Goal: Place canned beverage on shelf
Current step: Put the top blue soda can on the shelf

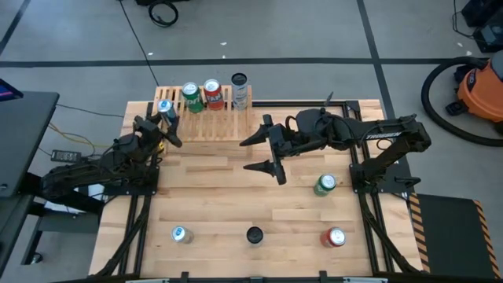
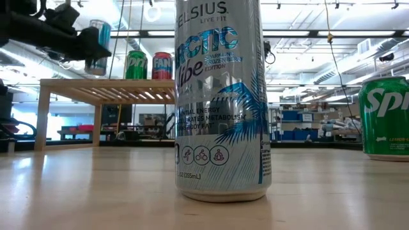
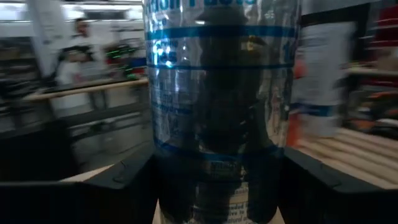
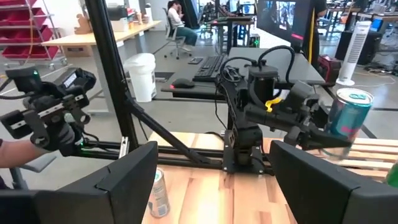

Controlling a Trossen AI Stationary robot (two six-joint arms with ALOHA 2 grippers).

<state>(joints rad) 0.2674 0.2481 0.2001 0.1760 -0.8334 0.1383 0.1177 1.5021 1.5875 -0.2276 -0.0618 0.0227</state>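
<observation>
the left gripper (image 1: 166, 118) is clamped on a blue and silver can (image 1: 164, 108), holding it upright at the far left end of the shelf (image 1: 206, 119), just above the slats; in the low view the can (image 2: 98, 46) hangs a little above the shelf top (image 2: 105, 87), to the left of the cans already standing there. the left wrist view shows the can (image 3: 214, 112) filling the space between the two dark fingers (image 3: 134, 177), with the shelf's pale slats beside it. on the shelf stand a green can (image 1: 191, 97), a red can (image 1: 212, 94) and a silver can (image 1: 240, 90), in a row toward its right half. the right gripper (image 1: 266, 154) hovers over the middle of the bench (image 1: 212, 196), well apart from the shelf, its fingers spread apart and holding nothing. nearer on the bench stand a green can (image 1: 325, 185), a red can (image 1: 334, 237), a dark-topped can (image 1: 254, 235) and a blue can (image 1: 180, 233).
</observation>
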